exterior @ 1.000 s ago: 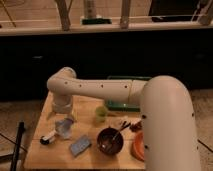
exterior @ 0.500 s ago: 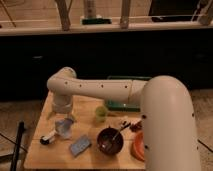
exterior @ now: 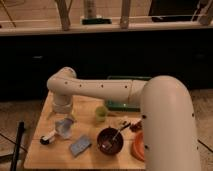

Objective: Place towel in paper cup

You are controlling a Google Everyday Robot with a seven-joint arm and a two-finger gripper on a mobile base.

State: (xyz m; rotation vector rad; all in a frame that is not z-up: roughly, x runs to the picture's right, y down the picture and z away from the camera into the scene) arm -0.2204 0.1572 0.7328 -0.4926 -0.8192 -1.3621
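Observation:
The pale grey paper cup (exterior: 65, 126) stands near the left side of the wooden table (exterior: 45, 155). My gripper (exterior: 64, 118) hangs from the white arm (exterior: 100, 90) right above the cup and is open, not touching its rim. A flat blue-grey piece, which looks like the towel (exterior: 80, 146), lies on the table to the right of the cup and in front of it, apart from the gripper.
A yellow-green cup (exterior: 101, 113) stands mid-table. A dark brown bowl (exterior: 110, 140) holds a spoon. An orange plate (exterior: 137, 146) is at the right, a green tray (exterior: 119, 105) behind. A small black-and-white object (exterior: 47, 138) lies left of the cup. A dark counter runs behind.

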